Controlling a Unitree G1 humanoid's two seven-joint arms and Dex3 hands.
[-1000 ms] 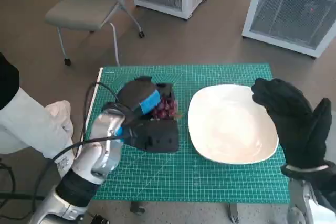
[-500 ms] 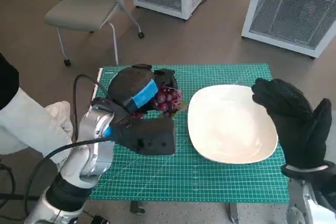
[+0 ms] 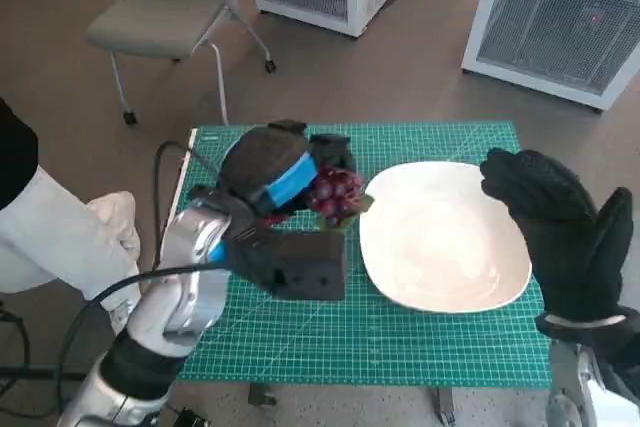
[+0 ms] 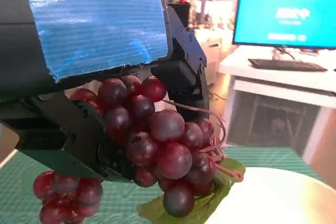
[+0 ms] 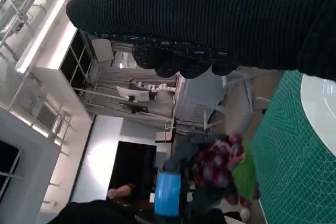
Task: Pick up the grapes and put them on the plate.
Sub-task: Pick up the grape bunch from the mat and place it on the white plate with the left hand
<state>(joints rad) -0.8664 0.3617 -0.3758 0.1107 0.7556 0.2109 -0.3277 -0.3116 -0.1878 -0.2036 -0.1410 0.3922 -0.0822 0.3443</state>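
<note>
No legible text, label, brand or number appears in any view. In the left wrist view a monitor, standing well beyond the left hand's fingers, carries pale markings on its blue screen, too blurred to read. The green cutting mat shows only a printed grid; any figures along its edges are too small to make out.

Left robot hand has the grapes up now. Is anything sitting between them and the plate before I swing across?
Nothing visible blocks the way. The bunch of dark red grapes hangs from the blue-taped left robot hand right beside the near rim of the white oval plate, whose surface looks bare. The black-gloved right robot hand hovers at the plate's far side, not between.
</note>
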